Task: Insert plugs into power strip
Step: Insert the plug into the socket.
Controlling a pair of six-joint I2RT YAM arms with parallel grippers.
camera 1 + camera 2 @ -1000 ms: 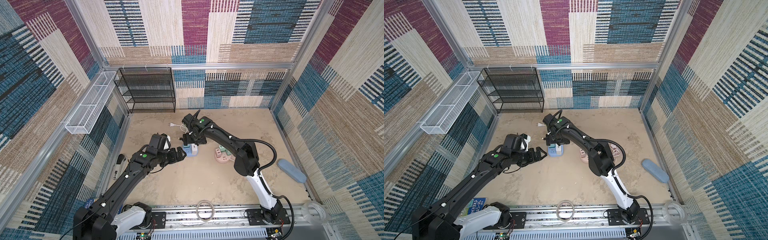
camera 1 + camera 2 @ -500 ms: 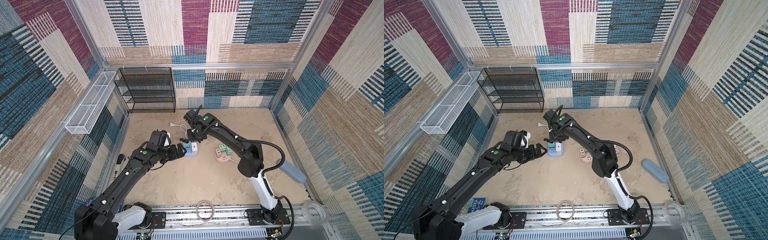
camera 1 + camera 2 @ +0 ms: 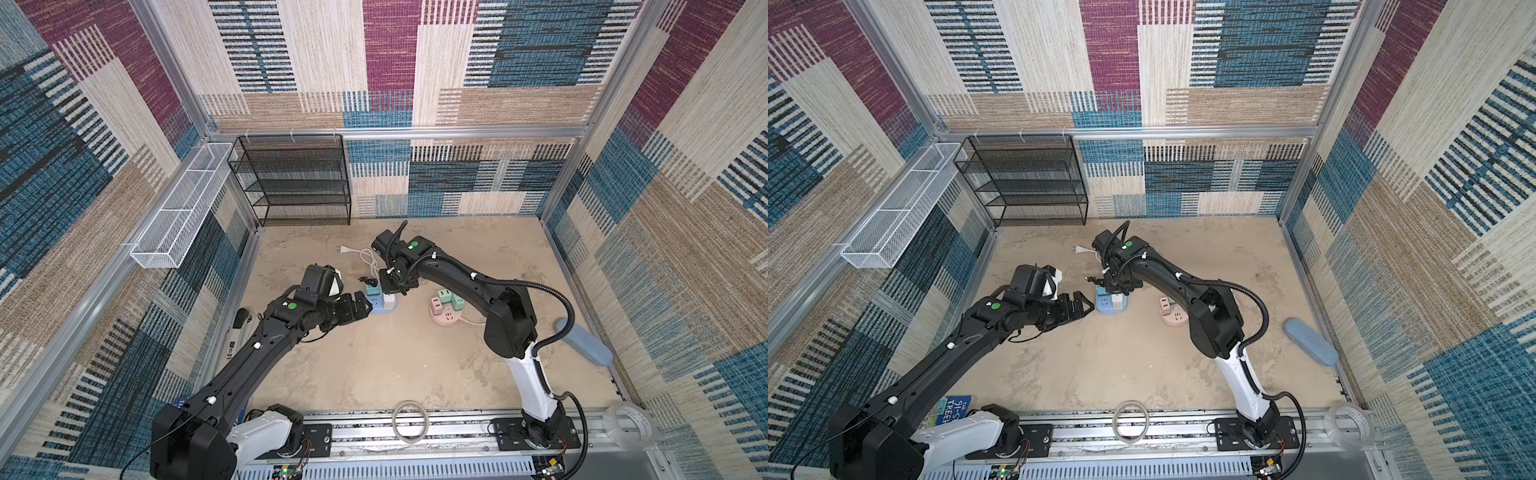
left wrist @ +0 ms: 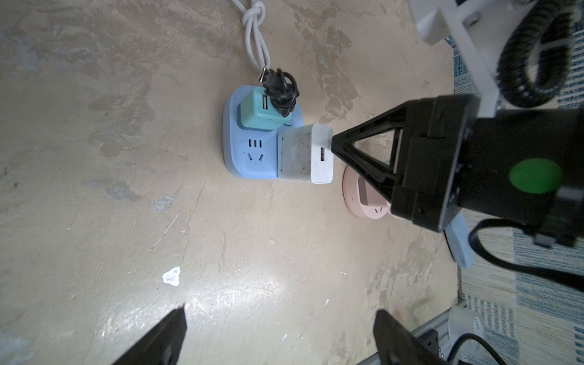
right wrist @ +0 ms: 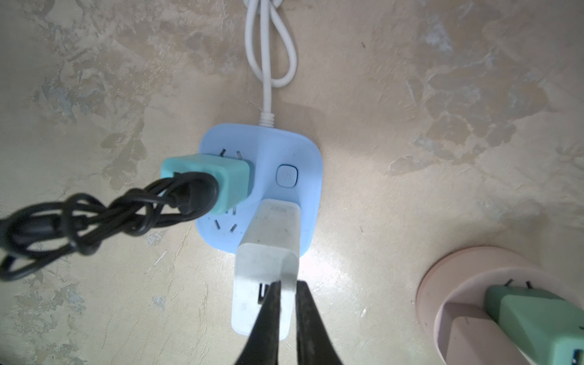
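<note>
- Five plugs in all: a teal plug (image 5: 234, 177) with a bundled black cord (image 5: 136, 218), a white plug (image 5: 268, 234), a mint green plug (image 3: 445, 296), a second mint green plug (image 3: 458, 302) and one pink plug (image 3: 436, 305).
- Two power strips lie near each other on the floor without touching: a square blue power strip (image 5: 294, 145) and a round pink power strip (image 5: 467, 268).
- The teal and white plugs stand side by side on the blue strip (how deep the white one's prongs sit cannot be told). The two mint ones and the pink one stand on the round strip.
- Two arms. The right gripper (image 5: 288, 282) has its jaws drawn almost together, with the tips resting on the top end of the white plug rather than clamped around it.
- The left gripper (image 4: 280, 309) has its jaws spread wide and hovers well above the table, just beside the blue strip.
- The floor (image 3: 374, 365) is mottled, scuffed beige. The walls are patchwork carpet in blue, maroon and cream, set in an aluminium frame.
- A white wire basket (image 3: 174, 212) hangs on the left wall, and a black mesh shelf (image 3: 295, 183) stands against the back wall.
- The blue strip's white cord (image 5: 267, 98) runs off into a knotted loop.
</note>
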